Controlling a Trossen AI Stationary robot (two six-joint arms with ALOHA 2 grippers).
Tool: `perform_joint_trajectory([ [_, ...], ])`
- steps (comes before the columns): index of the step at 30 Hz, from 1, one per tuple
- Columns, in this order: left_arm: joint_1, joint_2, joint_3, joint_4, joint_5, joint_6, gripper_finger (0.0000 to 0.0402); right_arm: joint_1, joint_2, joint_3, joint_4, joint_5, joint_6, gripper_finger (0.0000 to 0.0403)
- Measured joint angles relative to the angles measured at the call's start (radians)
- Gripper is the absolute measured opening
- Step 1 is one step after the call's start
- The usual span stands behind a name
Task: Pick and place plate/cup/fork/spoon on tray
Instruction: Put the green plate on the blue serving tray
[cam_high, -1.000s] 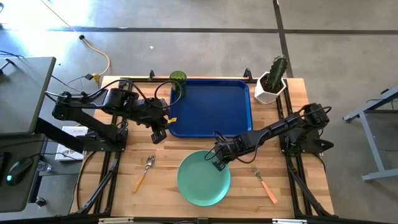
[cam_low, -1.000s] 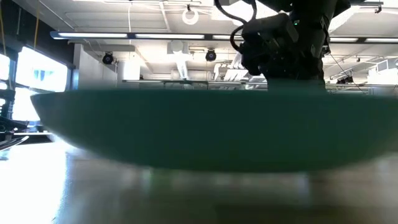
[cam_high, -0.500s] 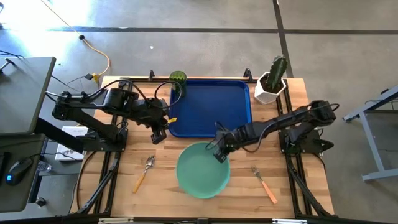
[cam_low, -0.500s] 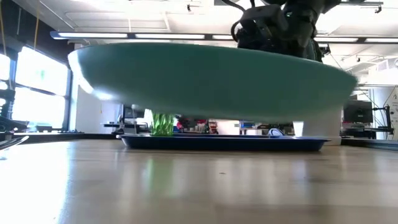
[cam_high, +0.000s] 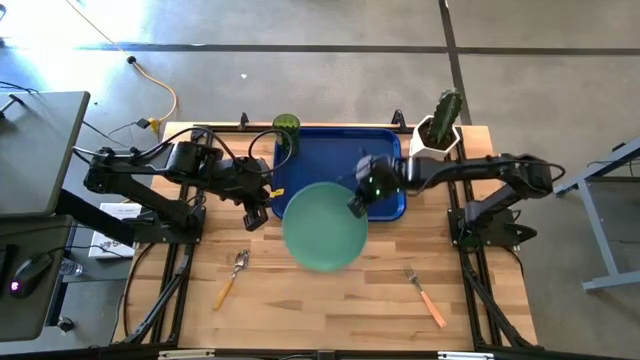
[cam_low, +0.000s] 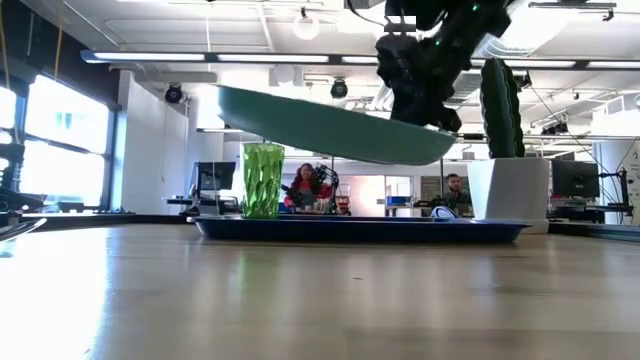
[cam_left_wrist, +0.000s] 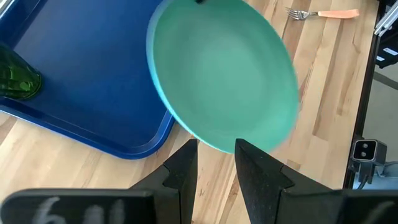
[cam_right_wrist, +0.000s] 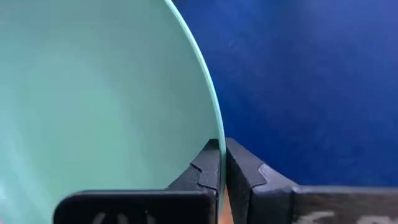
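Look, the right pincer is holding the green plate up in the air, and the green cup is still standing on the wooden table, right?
Not quite. The right pincer does hold the plate up in the air, but the cup is not on the wooden table. It stands on the blue tray, at a corner, as the low view shows.

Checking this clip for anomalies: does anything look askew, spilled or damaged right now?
Only the plate looks askew: it hangs tilted in the air above the tray's front edge, pinched at its rim by the right gripper. The cup stands upright on the tray. The spoon and fork lie flat on the table. Nothing looks spilled or damaged.
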Motion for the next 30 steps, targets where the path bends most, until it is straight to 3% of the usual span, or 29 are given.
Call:
perform_joint_trajectory([
  [16, 0.044, 0.0, 0.0, 0.0, -0.004, -0.002, 0.0099, -0.421, 0.012, 0.0, -0.03, -0.062, 0.013, 0.0],
  [30, 0.122, 0.0, 0.0, 0.001, -0.003, -0.002, 0.0099, -0.463, 0.134, 0.0, -0.03, -0.084, 0.133, 0.0],
])
